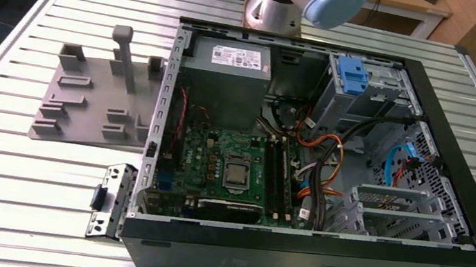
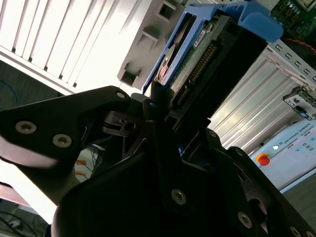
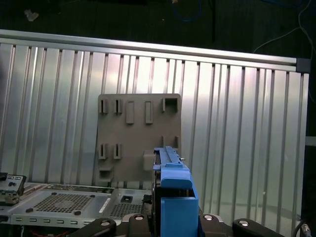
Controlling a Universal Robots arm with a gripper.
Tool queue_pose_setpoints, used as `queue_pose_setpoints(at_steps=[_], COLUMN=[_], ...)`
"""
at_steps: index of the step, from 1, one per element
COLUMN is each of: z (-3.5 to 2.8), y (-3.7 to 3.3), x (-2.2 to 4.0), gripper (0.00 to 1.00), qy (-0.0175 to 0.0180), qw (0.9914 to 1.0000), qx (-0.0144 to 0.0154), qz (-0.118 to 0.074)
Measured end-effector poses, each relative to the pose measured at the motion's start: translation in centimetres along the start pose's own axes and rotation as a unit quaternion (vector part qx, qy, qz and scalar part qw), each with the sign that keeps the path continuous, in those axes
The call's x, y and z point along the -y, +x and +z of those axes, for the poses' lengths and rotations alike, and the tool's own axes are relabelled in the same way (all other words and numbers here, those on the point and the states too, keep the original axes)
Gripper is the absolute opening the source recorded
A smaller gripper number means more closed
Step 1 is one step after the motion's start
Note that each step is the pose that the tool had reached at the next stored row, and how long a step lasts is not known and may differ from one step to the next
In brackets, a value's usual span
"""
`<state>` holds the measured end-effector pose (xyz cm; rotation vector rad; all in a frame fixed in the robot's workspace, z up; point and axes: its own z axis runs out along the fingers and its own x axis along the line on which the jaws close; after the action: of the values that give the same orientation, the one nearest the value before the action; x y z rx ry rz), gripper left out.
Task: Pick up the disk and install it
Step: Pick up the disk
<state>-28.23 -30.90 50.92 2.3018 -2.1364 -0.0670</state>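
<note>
One disk (image 2: 197,59) we hold edge-on; gripper (image 2: 160,98) pinched on its blue frame (image 2: 256,19), likely to suit the drive cage (image 1: 384,91) at the exterior view's upper right.

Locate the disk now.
In the first wrist view the disk stands edge-on, clamped in the gripper, near the case, with the grey plate on the slatted table beyond.

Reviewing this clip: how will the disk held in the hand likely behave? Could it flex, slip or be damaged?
Probably stiff: the disk stands straight out of the hand without sagging. Its blue plastic frame looks smooth, so it might slip under a light clamp. The exposed connector on its edge seems the fragile part.
</note>
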Motion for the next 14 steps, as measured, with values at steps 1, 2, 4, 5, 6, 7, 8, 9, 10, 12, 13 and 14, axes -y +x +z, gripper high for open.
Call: queue_pose_setpoints(at_steps=[1,2,4,5,6,7,8,9,10,12,13,14], z=[-0.01,-0.01,-0.02,-0.04,-0.05,-0.05,-0.06,-0.06,-0.06,-0.07,-0.07,-0.08], y=[0.04,0.07,0.14,0.17,0.21,0.24,0.28,0.33,0.38,0.52,0.61,0.71], x=[0.21,0.44,0.99,1.26,1.53,1.82,2.14,2.49,2.86,3.63,3.99,4.35], gripper=[0.36,0.36,0.36,0.36,0.36,0.36,0.36,0.36,0.36,0.36,0.36,0.36], qy=[-0.0001,-0.0003,-0.0007,-0.0009,-0.0012,-0.0014,-0.0017,-0.002,-0.0024,-0.0032,-0.0035,-0.0039], qw=[1.0,1.0,1.0,1.0,1.0,1.0,1.0,1.0,1.0,0.99999,0.99999,0.99999], qx=[0.0,0.0,0.0001,0.0001,0.0001,0.0001,0.0001,0.0002,0.0002,0.0002,0.0003,0.0003], qz=[0.0,0.0,0.0,0.0,0.0,0.0,0.0,0.0,0.0,0.0,0.0,0.0])
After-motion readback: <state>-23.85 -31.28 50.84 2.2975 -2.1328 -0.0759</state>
